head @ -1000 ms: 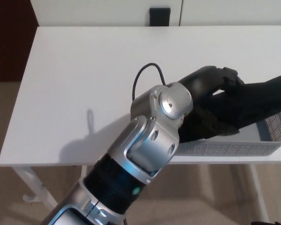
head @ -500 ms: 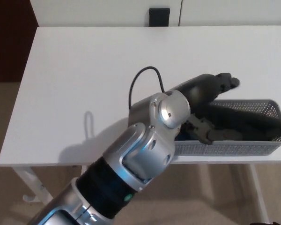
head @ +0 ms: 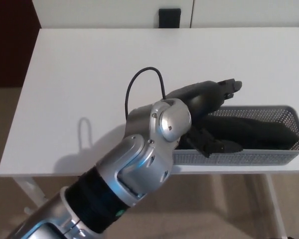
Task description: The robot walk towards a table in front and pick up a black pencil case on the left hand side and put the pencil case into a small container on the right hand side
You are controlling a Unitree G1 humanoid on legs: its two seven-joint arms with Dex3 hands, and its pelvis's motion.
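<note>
Black and thick-fingered, the left hand [head: 199, 102] hangs over the left end of a grey mesh container [head: 259, 157] with its fingers spread apart and nothing clasped between them. One finger [head: 228, 85] stretches out above the container's rear rim. The lower fingers [head: 217, 147] hang over the front rim. Right beside those lower fingers lies the black pencil case [head: 261, 130], flat along the bottom of the container, its length running away from the hand toward the far right end. Whether the fingers touch the case's near end cannot be told.

Behind the hand, a silver wrist joint [head: 164, 124] and a silver forearm [head: 134, 169] slope down to the lower left corner. A thin black cable [head: 145, 68] arcs up from the wrist in a loop.

Under the hand and the container spreads a white table [head: 74, 74], with the container sitting at its front edge. Well beyond the hand, at the table's far edge, stands a small black object [head: 169, 15]. Beige floor [head: 5, 209] shows below the table's front edge.
</note>
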